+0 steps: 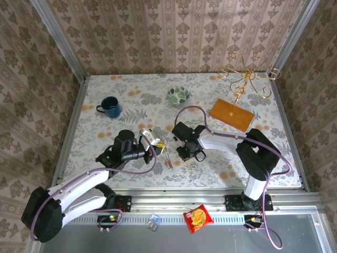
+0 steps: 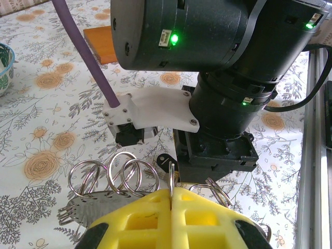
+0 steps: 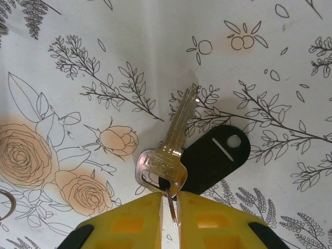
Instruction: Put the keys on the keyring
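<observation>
Left gripper [image 2: 171,194]: pressed together, pinching a thin metal loop [image 2: 171,174]; bunch of silver rings [image 2: 122,176] just ahead of its tips. Right gripper [image 3: 170,196]: parted a crack around the keyring [image 3: 169,202], with key [image 3: 174,135] and black tag [image 3: 215,155] just beyond its tips.

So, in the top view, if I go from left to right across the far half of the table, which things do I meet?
Blue mug, then green patterned bowl, then orange board. The gold wire stand overlaps the board, so its place is unclear.
</observation>
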`<action>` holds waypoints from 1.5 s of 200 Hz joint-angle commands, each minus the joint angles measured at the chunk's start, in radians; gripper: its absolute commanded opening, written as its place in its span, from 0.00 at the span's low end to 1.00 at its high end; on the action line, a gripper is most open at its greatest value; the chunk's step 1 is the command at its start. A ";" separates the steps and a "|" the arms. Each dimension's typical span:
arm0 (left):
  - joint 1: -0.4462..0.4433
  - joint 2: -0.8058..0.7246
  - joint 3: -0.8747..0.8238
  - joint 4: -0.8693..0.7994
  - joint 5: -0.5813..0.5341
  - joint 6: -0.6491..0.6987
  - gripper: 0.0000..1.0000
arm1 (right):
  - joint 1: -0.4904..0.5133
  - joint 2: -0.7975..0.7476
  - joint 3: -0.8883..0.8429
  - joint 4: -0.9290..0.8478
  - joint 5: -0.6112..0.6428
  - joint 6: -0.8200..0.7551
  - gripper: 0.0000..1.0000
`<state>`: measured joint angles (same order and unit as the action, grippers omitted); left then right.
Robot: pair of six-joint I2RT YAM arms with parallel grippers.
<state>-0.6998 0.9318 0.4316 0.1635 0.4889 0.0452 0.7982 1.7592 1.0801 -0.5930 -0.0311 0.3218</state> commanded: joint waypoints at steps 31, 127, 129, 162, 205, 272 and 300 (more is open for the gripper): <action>-0.005 -0.011 0.019 0.027 0.008 0.017 0.00 | -0.003 0.020 0.033 -0.051 -0.005 0.002 0.10; -0.006 -0.011 0.020 0.025 0.009 0.021 0.00 | -0.006 0.026 0.042 -0.069 -0.002 -0.013 0.11; -0.006 -0.011 0.019 0.025 0.010 0.021 0.00 | -0.006 0.026 0.043 -0.069 -0.003 -0.012 0.10; -0.005 -0.011 0.020 0.025 0.013 0.022 0.00 | -0.008 0.021 0.044 -0.073 -0.003 -0.017 0.05; -0.006 -0.012 0.022 0.023 0.005 0.017 0.00 | -0.007 -0.042 0.027 -0.054 -0.002 -0.037 0.00; -0.007 -0.013 0.025 0.023 -0.009 -0.010 0.00 | -0.004 -0.354 -0.155 0.244 -0.091 -0.118 0.00; -0.007 -0.013 0.040 0.017 -0.006 -0.040 0.00 | -0.007 -0.466 -0.222 0.363 -0.164 -0.180 0.00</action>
<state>-0.7002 0.9318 0.4316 0.1631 0.4808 0.0433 0.7952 1.3655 0.8997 -0.3679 -0.1078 0.2169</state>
